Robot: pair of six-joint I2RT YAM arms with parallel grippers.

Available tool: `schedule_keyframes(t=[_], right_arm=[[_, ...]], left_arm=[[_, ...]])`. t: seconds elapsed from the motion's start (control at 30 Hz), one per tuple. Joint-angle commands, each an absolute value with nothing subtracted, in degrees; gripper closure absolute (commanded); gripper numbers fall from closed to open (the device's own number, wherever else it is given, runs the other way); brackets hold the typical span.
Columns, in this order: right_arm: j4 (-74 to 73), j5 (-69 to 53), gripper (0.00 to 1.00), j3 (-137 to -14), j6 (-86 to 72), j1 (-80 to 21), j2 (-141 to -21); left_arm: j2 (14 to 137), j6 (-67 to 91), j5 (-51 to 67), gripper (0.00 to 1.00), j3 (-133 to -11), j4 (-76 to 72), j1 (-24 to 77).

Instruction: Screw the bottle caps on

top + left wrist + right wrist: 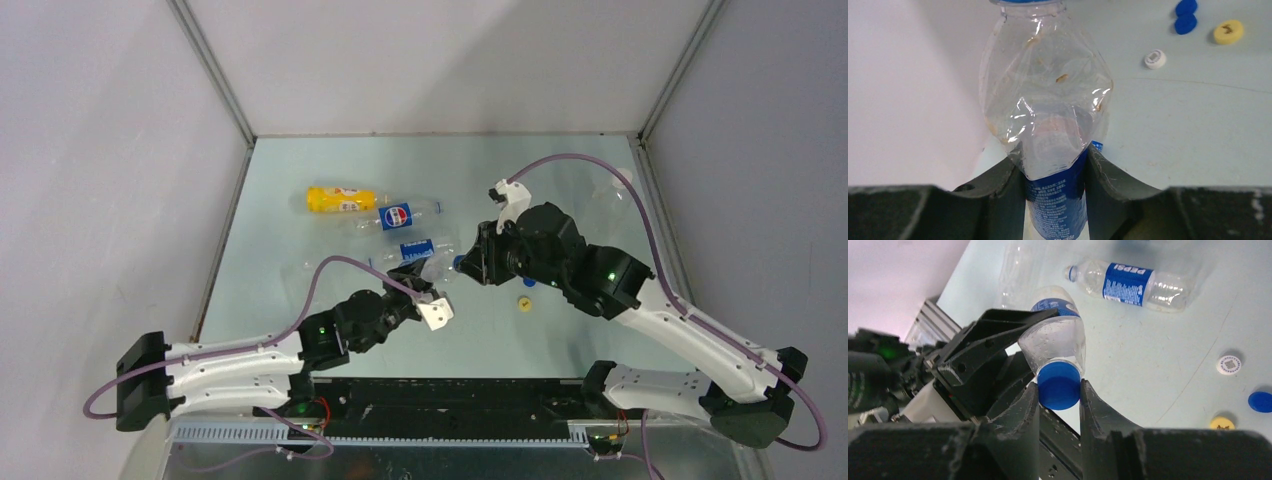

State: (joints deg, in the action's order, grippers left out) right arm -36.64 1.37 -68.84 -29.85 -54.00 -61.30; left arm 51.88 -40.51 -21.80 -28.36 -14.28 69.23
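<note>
Now, grips a clear bottle (1048, 100) with the left fingers (1055, 165), shut firmly against both sides of its blue label, just below the crumpled bare shoulder. Holds it near the middle of the table (560, 180) in the top view, with the neck pointing toward 3 o'clock. Pinches a blue cap (1059, 386) with the right fingers (1059, 390), closed on its rim from either side, and has it sitting on that bottle's neck.

Cannot read the small white print on the held label.

Finds, at 11 o'clock of the held bottle, a second clear bottle (1128, 282) lying on its side, with a blue label reading PEPSI in white capitals above lines of finer, illegible print. Finds, at 10 o'clock of that one, a yellow-orange bottle (340, 199), also lying down, its label too small to read.

Sees loose caps lying at 4 o'clock of the held bottle:
- a white cap (1228, 364) printed with a dark square code
- a yellow cap (1228, 31) bearing a dark smudge of a mark
- two plain blue caps (1186, 7), touching each other, just beside the yellow one

Makes out no lettering on any of them.
</note>
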Motion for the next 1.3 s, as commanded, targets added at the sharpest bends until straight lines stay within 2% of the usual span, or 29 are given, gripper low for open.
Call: schedule_keyframes(t=[0.0,0.03,0.07,0.1,0.17,0.23,0.3,0.53,0.8,0.93,1.13,1.2,1.23,1.27], right_arm=[[-28.1,11.3,0.81,-69.6,-36.2,-54.4,-59.8],[-26.9,11.6,0.71,-69.6,-33.4,-54.6,-59.2],[-26.3,11.6,0.65,-69.6,-31.9,-54.6,-58.3],[-25.5,12.0,0.56,-69.6,-28.8,-54.6,-57.4],[-24.3,12.2,0.43,-69.5,-25.6,-54.5,-56.2],[-21.2,11.4,0.35,-68.1,-21.8,-54.6,-54.8],[-17.2,9.6,0.31,-65.5,-18.6,-54.5,-53.0],[-10.6,4.2,0.28,-59.6,-13.0,-54.7,-50.8],[-8.5,2.3,0.29,-57.7,-12.2,-55.1,-53.7],[-7.8,3.1,0.34,-57.0,-12.3,-55.2,-54.5],[-7.9,2.5,0.54,-56.5,-12.3,-55.2,-55.1],[-8.2,1.6,0.63,-56.5,-12.3,-55.2,-55.2],[-8.2,1.0,0.72,-56.5,-12.1,-55.2,-55.1],[-8.2,0.8,0.76,-56.5,-11.8,-55.2,-55.1]], left_arm=[[52.8,-40.2,-28.8,0.86,-29.2,-26.4,71.0],[52.8,-38.0,-28.8,0.86,-29.2,-25.4,70.7],[52.8,-37.0,-28.8,0.86,-29.1,-24.8,70.5],[52.7,-35.0,-28.9,0.86,-29.1,-23.9,70.3],[52.8,-32.3,-28.6,0.86,-29.0,-22.7,70.0],[52.2,-29.1,-26.4,0.86,-28.9,-21.9,69.4],[51.6,-25.1,-23.0,0.86,-28.7,-21.5,68.2],[51.5,-14.5,-12.8,0.85,-28.7,-23.8,64.9],[53.0,-12.1,-8.2,0.85,-30.2,-25.5,64.2],[53.2,-11.3,-7.5,0.84,-30.5,-26.4,64.1],[53.0,-10.1,-7.2,0.84,-30.6,-27.8,63.6],[53.1,-9.7,-7.2,0.83,-30.6,-28.1,63.4],[53.1,-9.5,-7.1,0.80,-30.6,-28.3,63.2],[53.0,-9.4,-7.1,0.77,-30.6,-28.4,63.1]])
